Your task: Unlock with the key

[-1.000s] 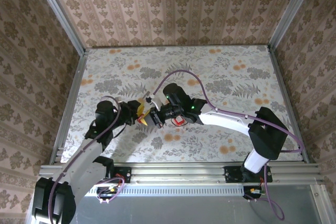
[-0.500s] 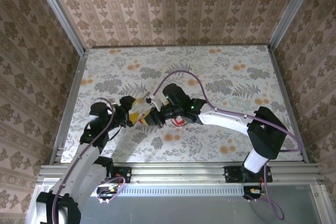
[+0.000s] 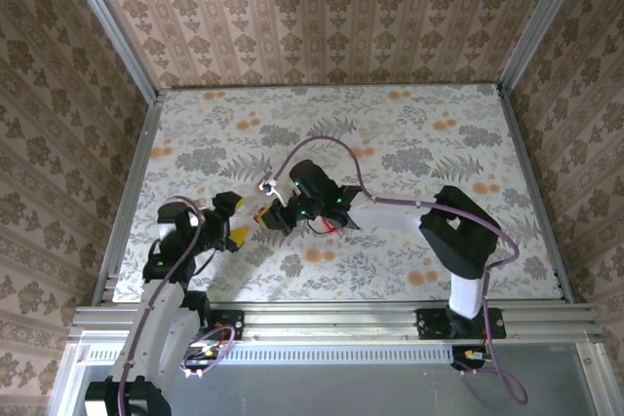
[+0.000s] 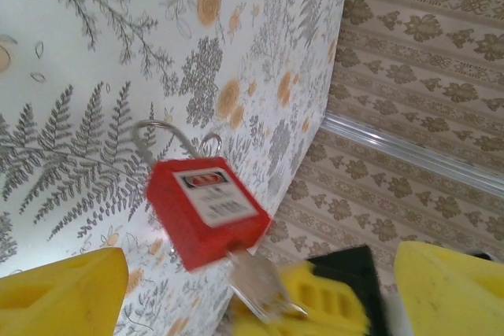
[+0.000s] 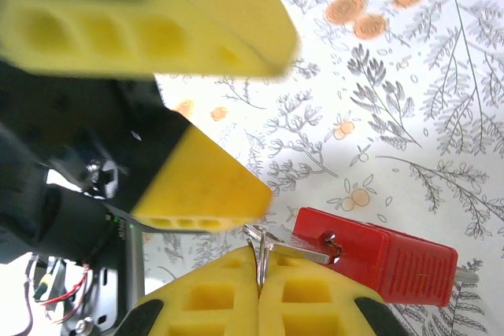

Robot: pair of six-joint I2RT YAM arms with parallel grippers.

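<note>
While the table (image 3: 419,133) lies spread with its pale cloth of grey ferns and orange blossoms, brown patterned wallpaper (image 3: 312,7) closes it in on three sides. An aluminium rail (image 3: 341,317) runs along the near edge.

Over to the arms now. The left arm (image 3: 174,236) rises from its base at the near left and bends in toward the middle. The left gripper (image 3: 234,221) has its yellow fingers spread wide, nothing between the pads.

The right arm (image 3: 458,231) folds at the elbow on the right and reaches clear across to the left, a purple cable (image 3: 331,134) looping over it. So the two grippers face each other, near but apart.

And the right gripper (image 5: 260,271) is clamped tight, pads pressed together on the head of the key (image 4: 257,282), a thin sliver of pale metal. The key's other end sits in the bottom of the red padlock (image 4: 206,212), which juts out just past those fingertips with its white label showing. Its thin wire shackle (image 4: 161,135) is at the end away from the key.

From the left wrist, the padlock sits ahead of the open fingers, between them. Whether the shackle is latched, and whether the padlock touches the cloth, I cannot tell.
</note>
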